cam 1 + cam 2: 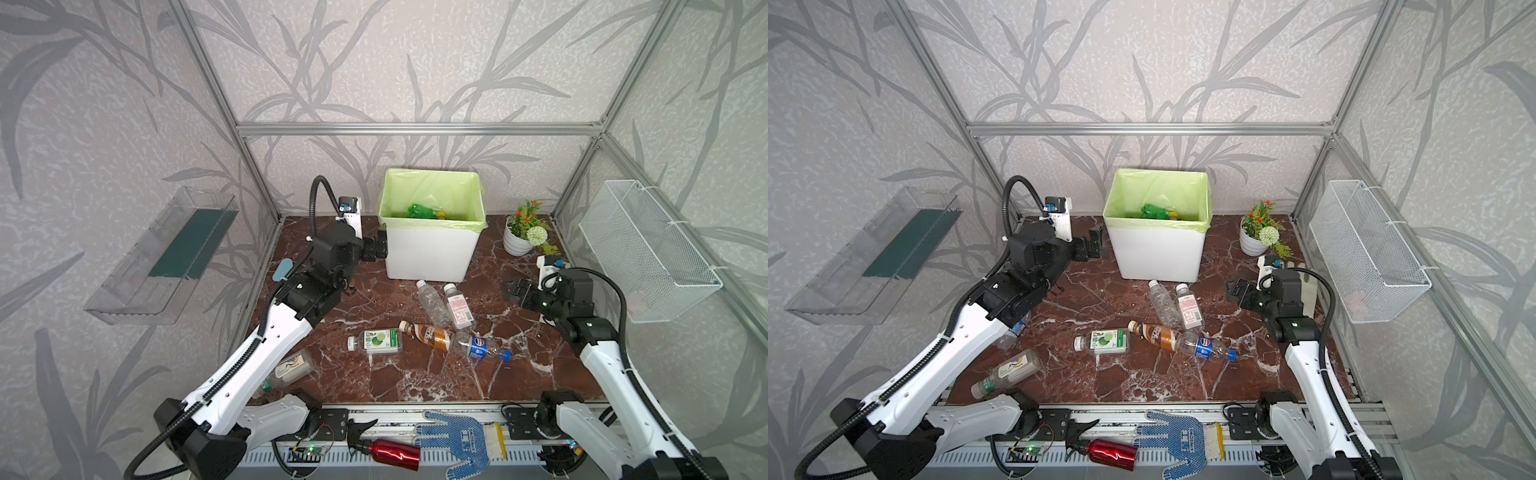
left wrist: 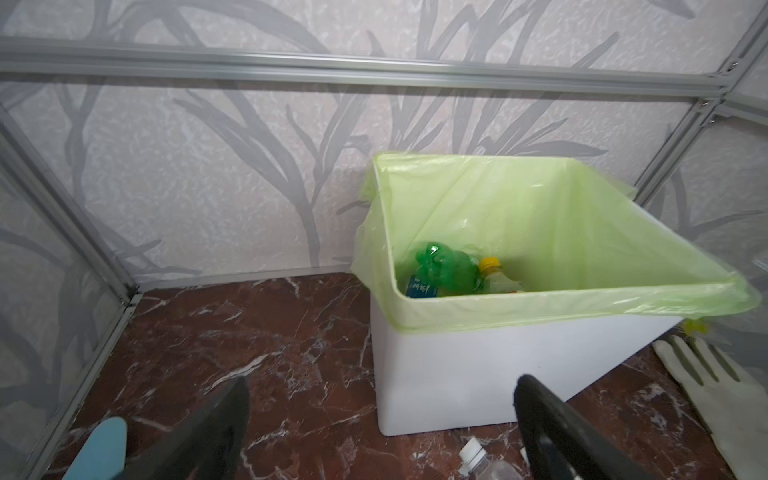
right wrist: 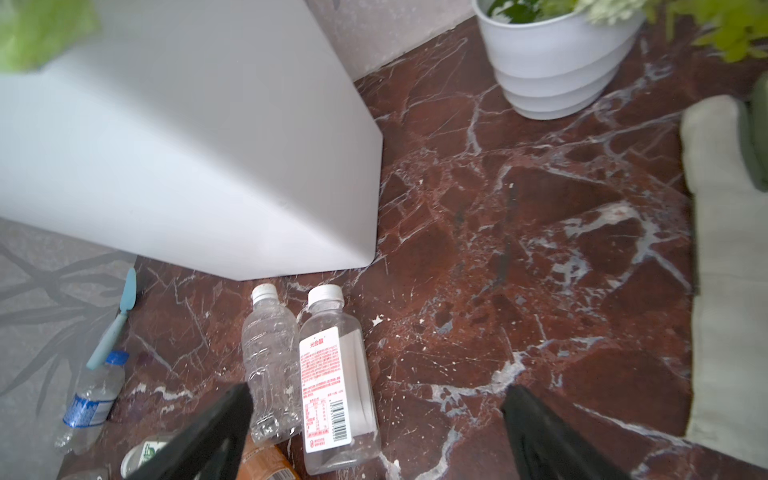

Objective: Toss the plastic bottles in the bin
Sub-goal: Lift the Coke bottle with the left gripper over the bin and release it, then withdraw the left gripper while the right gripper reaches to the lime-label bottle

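Left wrist view looks straight at the bin point(image 2: 478, 374). The left gripper point(image 2: 382, 386) has its two black fingers point(image 2: 208, 432) spread wide, with nothing between them. In both top views this gripper point(image 1: 376, 245) is up high, just beside the bin's side wall. I think there is a small gap between them. My guess is that it is up there because the bin's top is high, and a bottle must go over the edge to fall in. Past the gripper, down in the green bag point(image 2: 561, 232), lie a green bottle point(image 2: 444, 270) and a yellow-capped bottle point(image 2: 490, 266). So part of the job is done.

More bottles wait on the table point(image 1: 415, 382). Well behind the left gripper, near the table's front edge, lies a pale-label bottle point(image 1: 1009, 370). Between the two grippers lie a lime-label bottle point(image 1: 376, 340), a brown bottle point(image 1: 430, 334) and a blue-label bottle point(image 1: 478, 347). The brown one and the blue-label one seem to touch.

Then comes the right gripper point(image 1: 517, 291). It is well above the table. Its fingers are wide apart and hold nothing, as the right wrist view shows. Just ahead of it, a clear bottle point(image 3: 270, 361) and a red-print bottle point(image 3: 336, 382) lie side by side, touching, with their caps toward the bin. I think the gripper is wide so it can fit around one of them. They lie so close that grabbing one may bump the other.
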Controlling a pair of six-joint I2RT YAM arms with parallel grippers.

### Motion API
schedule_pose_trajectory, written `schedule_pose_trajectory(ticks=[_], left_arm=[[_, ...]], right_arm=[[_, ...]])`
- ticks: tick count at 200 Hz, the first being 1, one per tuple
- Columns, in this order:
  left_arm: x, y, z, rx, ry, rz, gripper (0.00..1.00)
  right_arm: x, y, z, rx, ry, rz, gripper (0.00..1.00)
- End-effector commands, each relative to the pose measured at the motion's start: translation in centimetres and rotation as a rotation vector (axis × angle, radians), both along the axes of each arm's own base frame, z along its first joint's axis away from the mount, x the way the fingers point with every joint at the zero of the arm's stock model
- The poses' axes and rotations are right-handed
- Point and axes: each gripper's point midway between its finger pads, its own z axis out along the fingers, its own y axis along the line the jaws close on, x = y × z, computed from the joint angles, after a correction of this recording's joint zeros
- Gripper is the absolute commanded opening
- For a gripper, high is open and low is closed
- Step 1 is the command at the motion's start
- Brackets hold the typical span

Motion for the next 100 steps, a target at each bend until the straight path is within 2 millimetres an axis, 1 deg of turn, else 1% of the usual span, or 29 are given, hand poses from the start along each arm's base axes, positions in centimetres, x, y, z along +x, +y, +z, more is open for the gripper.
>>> schedule_pose_trajectory(ticks=[1, 13, 25, 45, 59, 70, 91, 100], left_arm=[[-1.3, 3.8, 0.1, -0.089, -0.007, 0.119, 0.99], [-1.5, 5.5, -1.5, -0.101, 0.029, 0.165, 0.99], [-1.7, 7.1, -3.4, -0.101, 0.070, 0.216, 0.99], [-2.4, 9.5, -6.3, -0.097, 0.136, 0.297, 0.99], [-3.0, 10.9, -8.2, -0.106, 0.174, 0.342, 0.99], [-3.5, 11.7, -9.6, -0.117, 0.199, 0.371, 0.99], [-4.5, 13.3, -12.2, -0.134, 0.248, 0.435, 0.99], [-4.9, 13.9, -13.2, -0.145, 0.270, 0.463, 0.99]], right_arm=[[0.8, 2.9, 1.7, -0.054, -0.085, 0.087, 0.95], [0.8, 6.0, 2.3, -0.083, -0.128, 0.189, 0.95], [0.3, 9.7, 2.6, -0.125, -0.164, 0.320, 0.97], [-1.1, 16.1, 2.1, -0.239, -0.192, 0.556, 0.99], [-2.5, 20.3, 0.9, -0.320, -0.191, 0.714, 0.99], [-3.6, 23.1, -0.3, -0.378, -0.183, 0.824, 0.99], [-6.0, 27.9, -2.4, -0.473, -0.182, 1.014, 0.99], [-7.2, 29.6, -3.5, -0.516, -0.184, 1.097, 0.99]])
